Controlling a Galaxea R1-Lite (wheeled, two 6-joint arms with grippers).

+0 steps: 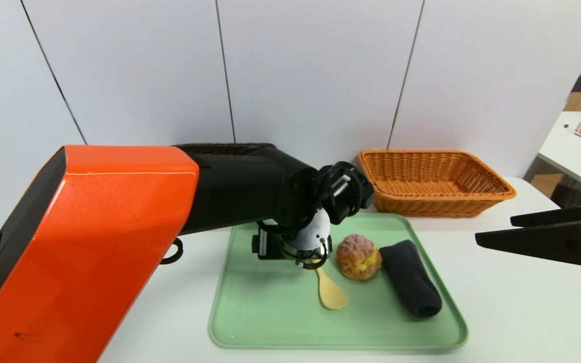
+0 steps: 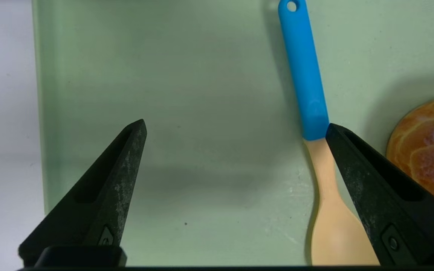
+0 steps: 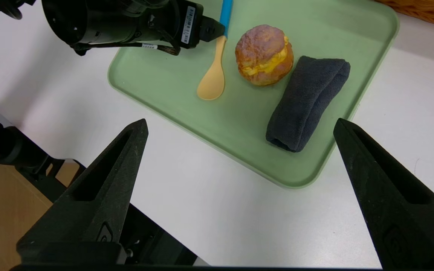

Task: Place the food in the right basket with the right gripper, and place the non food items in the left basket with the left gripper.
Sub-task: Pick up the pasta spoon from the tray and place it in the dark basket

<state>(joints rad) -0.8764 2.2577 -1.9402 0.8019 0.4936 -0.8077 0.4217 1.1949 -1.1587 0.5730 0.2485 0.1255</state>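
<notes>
Tray loaded with three items, both pincers open

You have a green tray (image 1: 280,322) on the white tabletop (image 1: 512,302) holding a spoon (image 1: 332,292) with a blue handle and tan bowl, a cream-filled bun (image 1: 358,256) just beside it, and a rolled dark towel (image 1: 411,278) touching the bun's far side. The orange wicker basket (image 1: 434,181) behind the tray looks empty. Your left pincer (image 2: 236,131) hangs low over the tray, jaws wide, one finger (image 2: 371,180) overlapping the spoon's neck. Your right pincer (image 3: 239,126) waits open off the tray's right side, above the tabletop; the left arm's orange housing blocks your view of the tabletop's left part
</notes>
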